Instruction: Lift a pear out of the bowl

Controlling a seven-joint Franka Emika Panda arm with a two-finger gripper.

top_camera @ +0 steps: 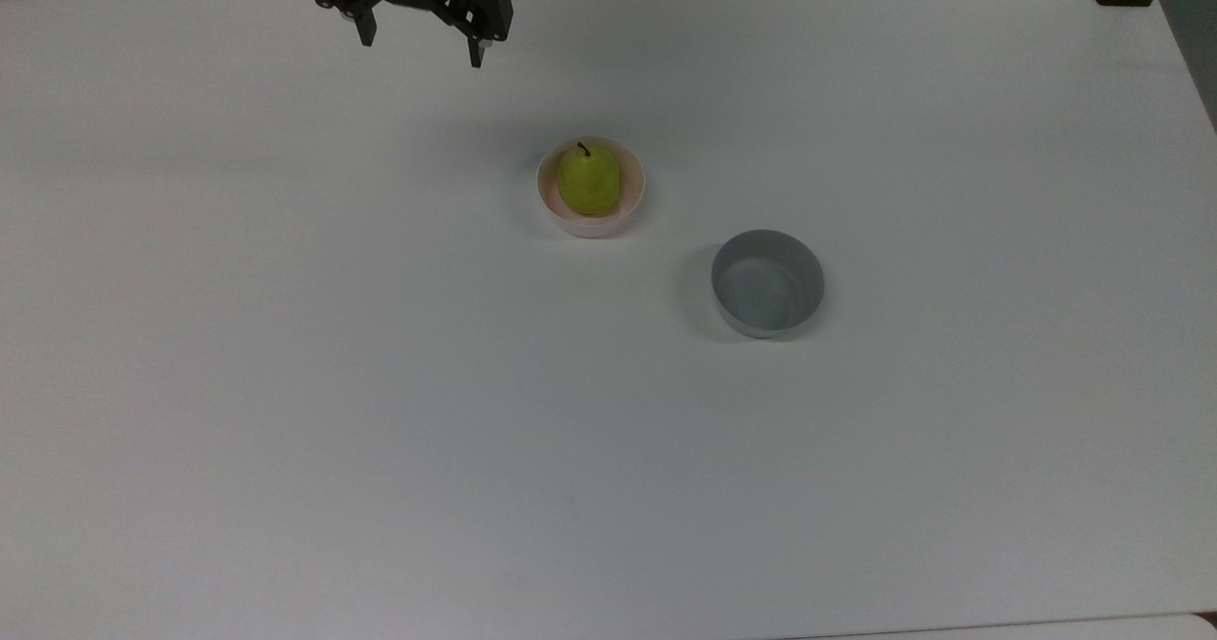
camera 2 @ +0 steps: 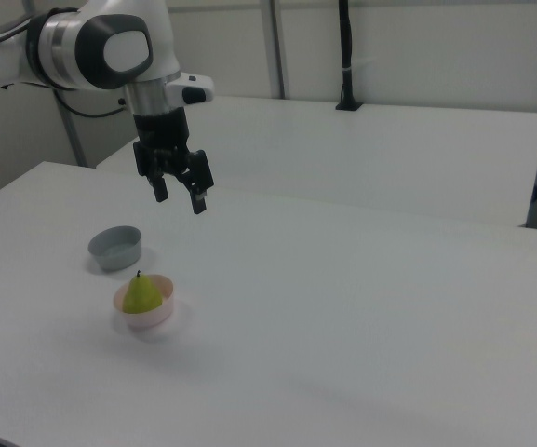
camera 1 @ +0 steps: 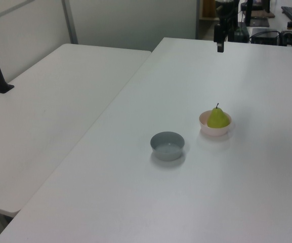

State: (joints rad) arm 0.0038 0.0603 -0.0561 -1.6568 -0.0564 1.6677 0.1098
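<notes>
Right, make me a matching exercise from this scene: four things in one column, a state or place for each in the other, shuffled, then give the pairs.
Things:
1. pear
2. pink bowl
3. grey bowl
4. pincer

States:
A. empty on the table
B. open, raised above the table
C. sits stem up in a bowl
D. holds the fruit

Pairs: 1-C, 2-D, 3-A, 4-B

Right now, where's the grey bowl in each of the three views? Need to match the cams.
Top view: grey bowl right of centre, lower right of the pink bowl.
Left view: grey bowl near centre, lower left of the pink bowl.
Right view: grey bowl at left, above the pink bowl.
Shared landmark: the pear in the pink bowl.
</notes>
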